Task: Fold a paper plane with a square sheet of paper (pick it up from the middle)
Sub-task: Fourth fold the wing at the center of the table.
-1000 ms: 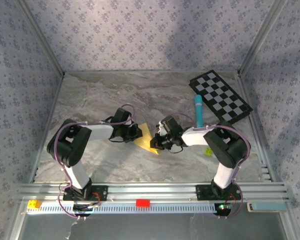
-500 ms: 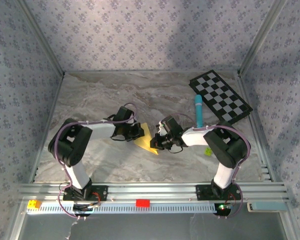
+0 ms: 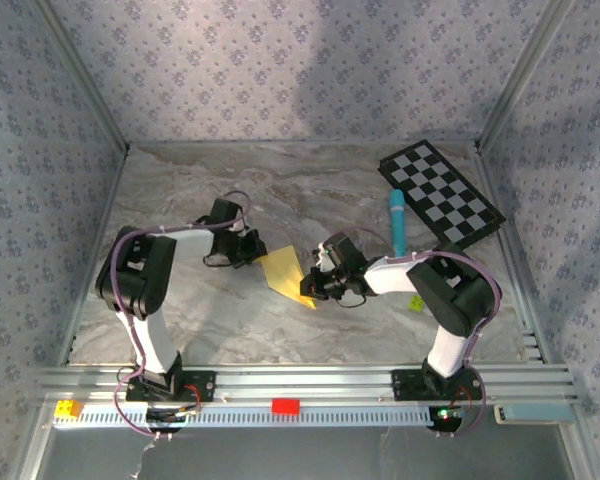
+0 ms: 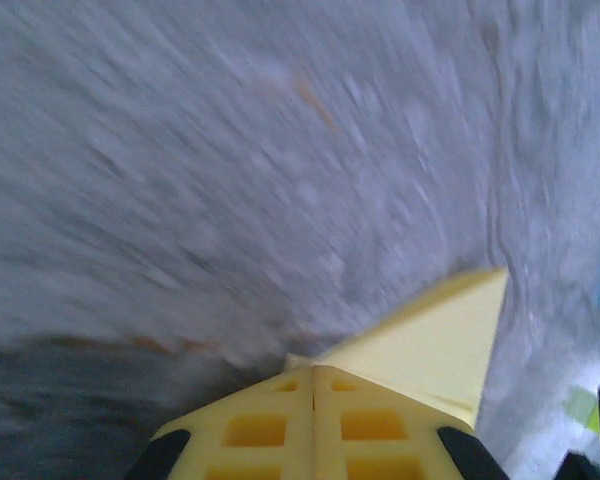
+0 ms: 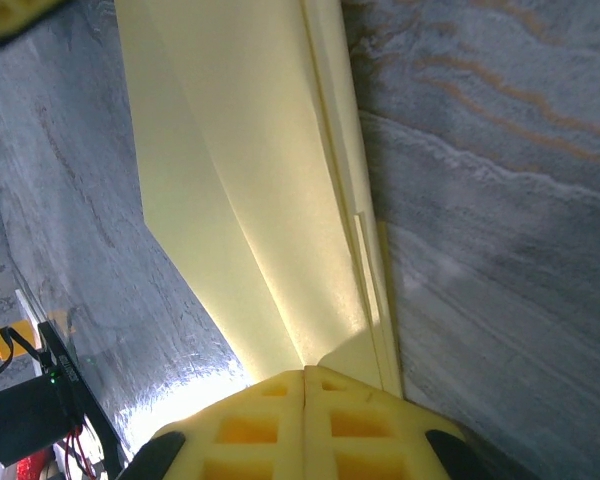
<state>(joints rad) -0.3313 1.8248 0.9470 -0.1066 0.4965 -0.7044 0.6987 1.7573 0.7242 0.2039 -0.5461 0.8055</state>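
The left gripper [image 3: 251, 252] is shut and empty beside one corner of the yellow paper [image 3: 285, 275], its yellow fingers pressed together with the sheet showing beyond their tips in the left wrist view. The right gripper [image 3: 316, 291] is clamping the opposite, nearer end, its fingers closed on the layered edges. The paper is lying low over the middle of the grey marbled tabletop [image 3: 180, 200], stretching between the two grippers as a creased, pointed wedge with several thin folded layers. A black-and-white checkered board [image 3: 441, 192] is sitting flat at the far right corner, a light-blue cylindrical marker [image 3: 396, 222] is lying just beside it, and a tiny yellow-green ball [image 3: 416, 301] is resting near the right arm. Floral-patterned walls [image 3: 280, 70] are enclosing the table, and a ribbed aluminium rail [image 3: 330, 385] is running along its near edge.
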